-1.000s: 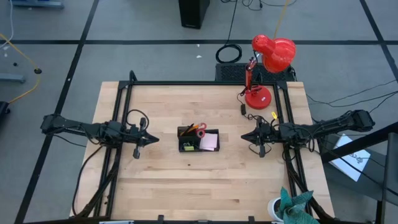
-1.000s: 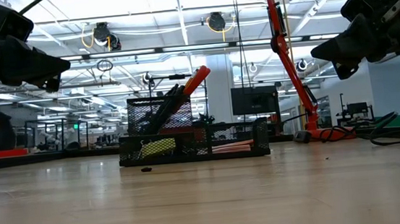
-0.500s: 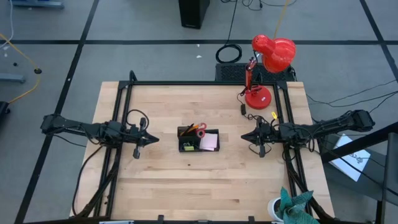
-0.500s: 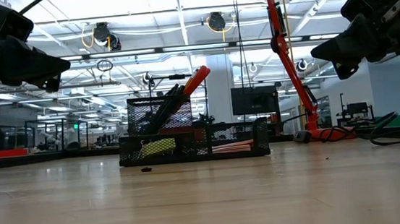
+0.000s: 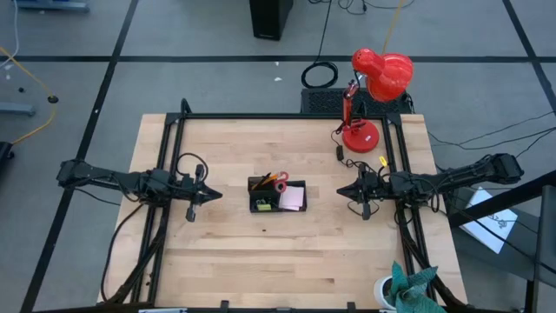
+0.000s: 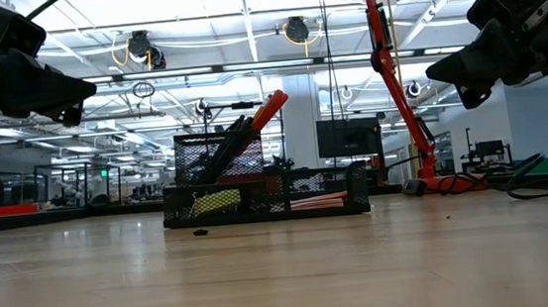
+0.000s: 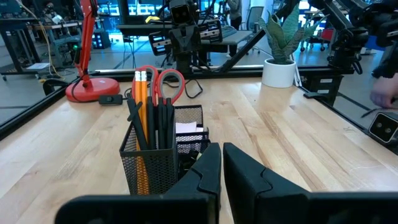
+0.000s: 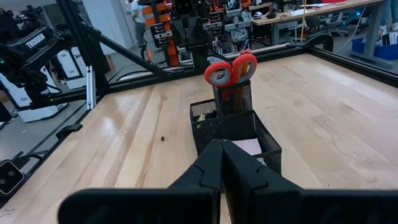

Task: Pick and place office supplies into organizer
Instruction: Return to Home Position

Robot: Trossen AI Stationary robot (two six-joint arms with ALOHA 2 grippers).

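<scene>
On the wooden table (image 5: 261, 252), at centre: black mesh organizer (image 6: 267, 188), red-handled scissors (image 5: 278, 181) upright in its cup, pink sticky-note pad (image 5: 293, 199) flat in the next compartment. Well apart on either side: left gripper (image 5: 215, 195), right gripper (image 5: 340, 192), fingers pressed together, empty. Likely parked, filling apparently finished.

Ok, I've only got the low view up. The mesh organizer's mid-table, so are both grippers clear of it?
Observer: Yes. From above, the left gripper and right gripper sit apart from the organizer, one on each side.
Operator: Are they carrying anything?
Observer: No. Each wrist view shows its gripper shut on nothing.
Operator: And the sticky notes?
Observer: The pink sticky-note pad lies flat in the compartment nearer the right gripper.
</scene>
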